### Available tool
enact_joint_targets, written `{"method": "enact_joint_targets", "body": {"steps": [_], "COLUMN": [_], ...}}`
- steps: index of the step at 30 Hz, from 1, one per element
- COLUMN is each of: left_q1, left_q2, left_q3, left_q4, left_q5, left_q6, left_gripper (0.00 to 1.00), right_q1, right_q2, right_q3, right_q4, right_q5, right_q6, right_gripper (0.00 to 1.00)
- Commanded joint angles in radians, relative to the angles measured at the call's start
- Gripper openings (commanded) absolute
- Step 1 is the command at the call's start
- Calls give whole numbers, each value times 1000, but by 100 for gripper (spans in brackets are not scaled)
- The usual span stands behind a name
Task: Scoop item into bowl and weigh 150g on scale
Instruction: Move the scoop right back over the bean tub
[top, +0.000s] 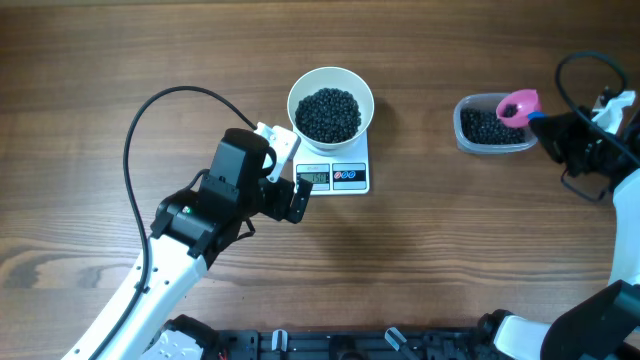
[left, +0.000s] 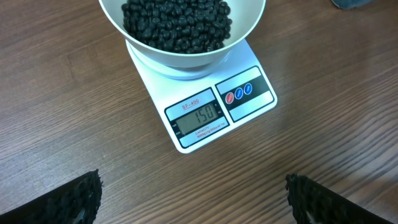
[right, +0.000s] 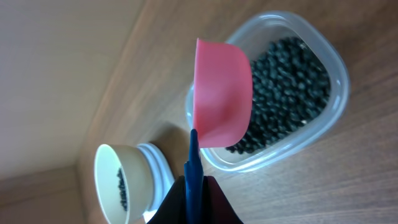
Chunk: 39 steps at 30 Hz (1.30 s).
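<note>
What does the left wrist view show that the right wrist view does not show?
Only the left wrist view: the scale's display reading 150, its three round buttons, and the open left gripper. Only the right wrist view: the right gripper shut on the pink scoop, at the clear tub holding black beans. Both: the white bowl with such beans inside, standing on the scale, and the wooden table.

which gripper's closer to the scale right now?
Left. The left gripper is open right beside the scale, at its display end; the right gripper is far off at the clear tub, holding the pink scoop.
</note>
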<state>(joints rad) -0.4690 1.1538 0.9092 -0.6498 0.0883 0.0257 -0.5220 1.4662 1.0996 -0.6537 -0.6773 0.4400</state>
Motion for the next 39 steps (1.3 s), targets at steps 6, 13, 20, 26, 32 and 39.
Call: {"method": "enact_joint_targets", "body": {"steps": [6, 13, 20, 26, 32, 39], "left_q1": [0, 0, 0, 0, 0, 0], "left_q2": [-8, -8, -8, -8, -8, -8], "left_q3": [1, 1, 1, 1, 1, 1], "left_q4": [3, 3, 3, 3, 3, 3], "left_q5": [12, 12, 12, 12, 12, 12], "left_q6": [19, 19, 19, 19, 19, 19], "left_gripper": [100, 100, 100, 100, 100, 100], "right_q1": [4, 4, 4, -7, -10, -9], "right_q2": [89, 152, 199, 183, 101, -118], "right_q3": [-123, -143, -144, -140, -130, -130], "right_q4": [157, 204, 195, 167, 23, -59], "right_q5": [-28, -37, 49, 84, 312, 333], "right_q6": [-37, -54, -104, -145, -209, -239], "right_gripper": [4, 9, 54, 100, 100, 100]}}
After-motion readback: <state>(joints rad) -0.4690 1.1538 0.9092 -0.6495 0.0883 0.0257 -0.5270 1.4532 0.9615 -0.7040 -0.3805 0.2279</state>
